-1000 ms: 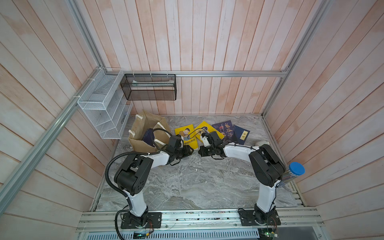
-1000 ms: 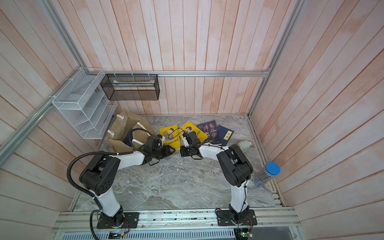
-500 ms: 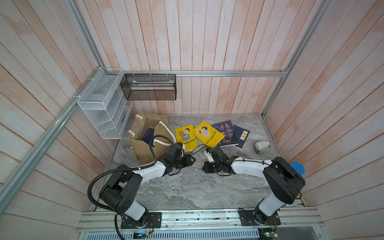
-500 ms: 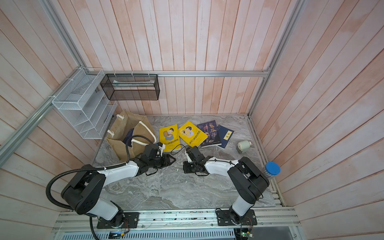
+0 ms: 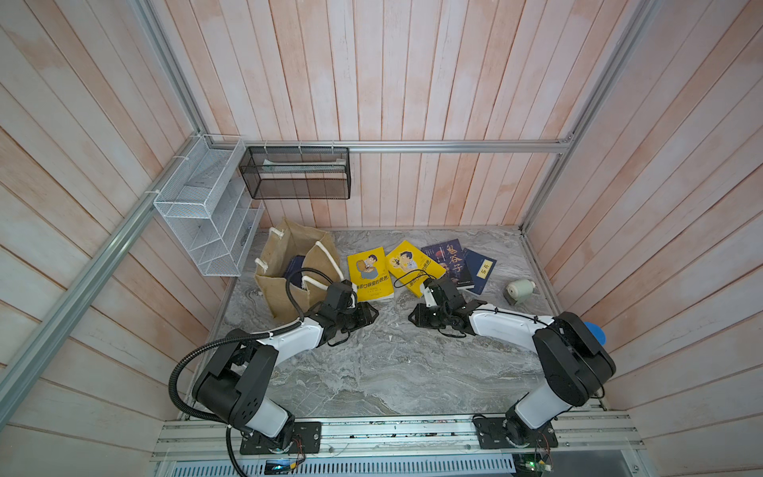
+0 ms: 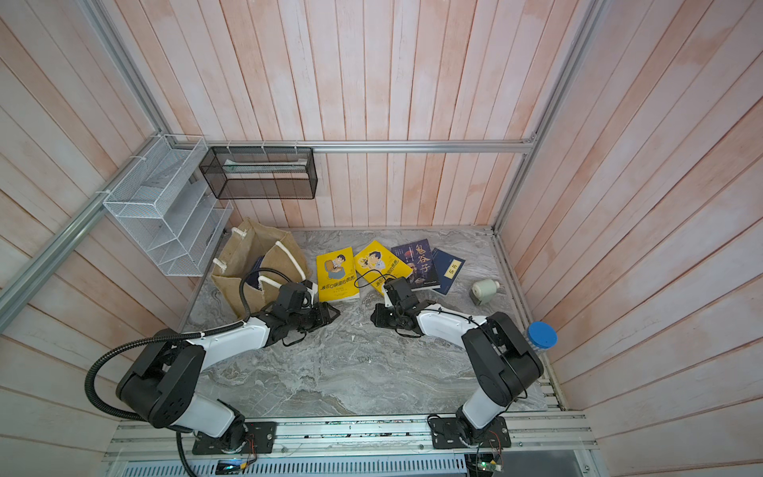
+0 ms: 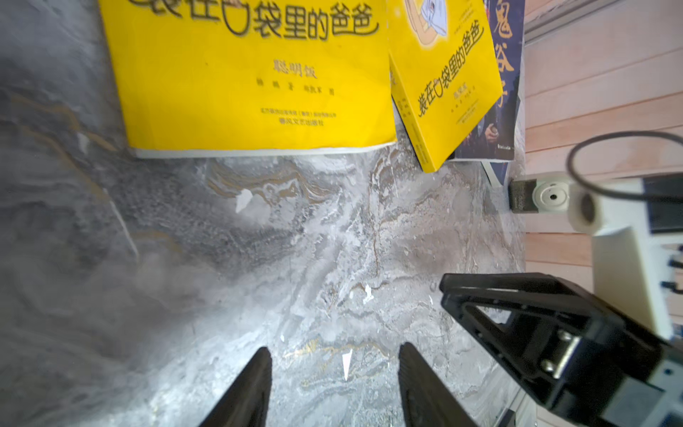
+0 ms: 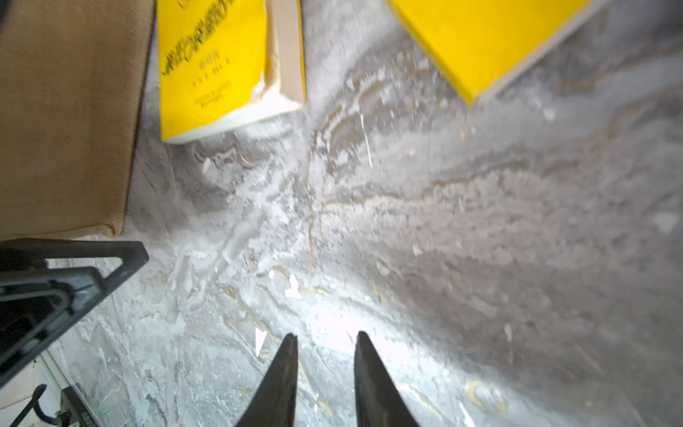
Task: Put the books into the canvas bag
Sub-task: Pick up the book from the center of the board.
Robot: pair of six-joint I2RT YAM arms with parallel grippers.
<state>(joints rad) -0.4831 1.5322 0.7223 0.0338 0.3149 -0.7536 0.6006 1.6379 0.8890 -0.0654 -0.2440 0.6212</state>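
Observation:
The tan canvas bag [image 5: 285, 285] [image 6: 237, 285] stands open at the back left, with a navy book [image 5: 294, 266] inside it. To its right, flat on the marble, lie two yellow books [image 5: 368, 273] [image 5: 414, 266], a dark book [image 5: 448, 264] and a navy one [image 5: 481, 270]. My left gripper [image 5: 373, 314] [image 7: 334, 355] hovers just in front of the nearer yellow book [image 7: 251, 74], open and empty. My right gripper [image 5: 413, 316] [image 8: 326, 340] faces it across a short gap, open a little with nothing between its fingers. The bag's side [image 8: 66, 118] shows in the right wrist view.
A white wire rack [image 5: 206, 214] and a black mesh basket [image 5: 297, 173] hang on the walls behind the bag. A small pale roller-like object [image 5: 519, 290] lies at the right of the books. A blue-lidded jar [image 5: 594, 332] stands at the table's right edge.
Both grippers have drawn back from the books toward the middle of the table. The right gripper's fingers have parted.

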